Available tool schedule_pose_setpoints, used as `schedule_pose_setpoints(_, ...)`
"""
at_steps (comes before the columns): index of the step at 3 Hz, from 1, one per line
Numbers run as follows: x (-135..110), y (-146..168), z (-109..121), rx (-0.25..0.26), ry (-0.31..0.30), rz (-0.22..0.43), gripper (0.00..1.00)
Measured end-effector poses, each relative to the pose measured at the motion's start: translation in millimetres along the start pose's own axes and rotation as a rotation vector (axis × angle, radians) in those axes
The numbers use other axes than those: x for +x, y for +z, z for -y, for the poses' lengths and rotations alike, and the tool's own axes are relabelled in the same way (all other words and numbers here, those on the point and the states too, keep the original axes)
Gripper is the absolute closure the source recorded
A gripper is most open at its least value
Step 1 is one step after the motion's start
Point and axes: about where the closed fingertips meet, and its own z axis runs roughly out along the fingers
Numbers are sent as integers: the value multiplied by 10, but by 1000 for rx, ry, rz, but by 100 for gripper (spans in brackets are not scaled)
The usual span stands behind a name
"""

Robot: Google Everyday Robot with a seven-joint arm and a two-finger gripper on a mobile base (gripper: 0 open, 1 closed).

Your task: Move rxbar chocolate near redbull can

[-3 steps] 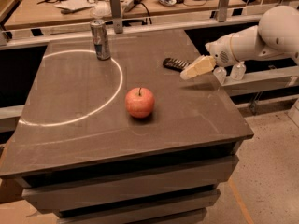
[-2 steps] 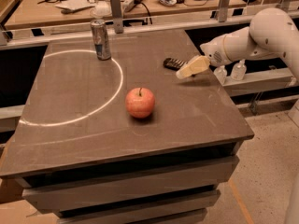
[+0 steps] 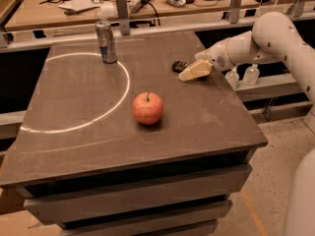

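Observation:
The rxbar chocolate [image 3: 177,65] is a small dark bar lying flat on the table's far right part; only its left end shows. My gripper [image 3: 195,71], pale cream, comes in from the right on the white arm and sits low over the bar's right end, covering it. The redbull can [image 3: 106,42], silver and blue, stands upright at the far left-centre of the table, on the rim of a white painted circle, well to the left of the bar and the gripper.
A red apple [image 3: 148,108] stands mid-table, nearer than the bar. The dark table [image 3: 206,132] has its right edge just beyond the gripper. Behind it runs a rail with posts [image 3: 122,14] and a cluttered bench. Two small bottles [image 3: 241,76] stand on a shelf at right.
My gripper has shifted left along the table and now covers more of the rxbar chocolate. The can and the apple have not moved.

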Motion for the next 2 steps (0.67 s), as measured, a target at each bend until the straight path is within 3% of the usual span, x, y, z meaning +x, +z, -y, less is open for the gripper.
schedule_pose_setpoints(1,-20,100,-159,-44,-25,21,59)
schedule_pose_setpoints(2,-25,98,-158,-44,-25,23,83)
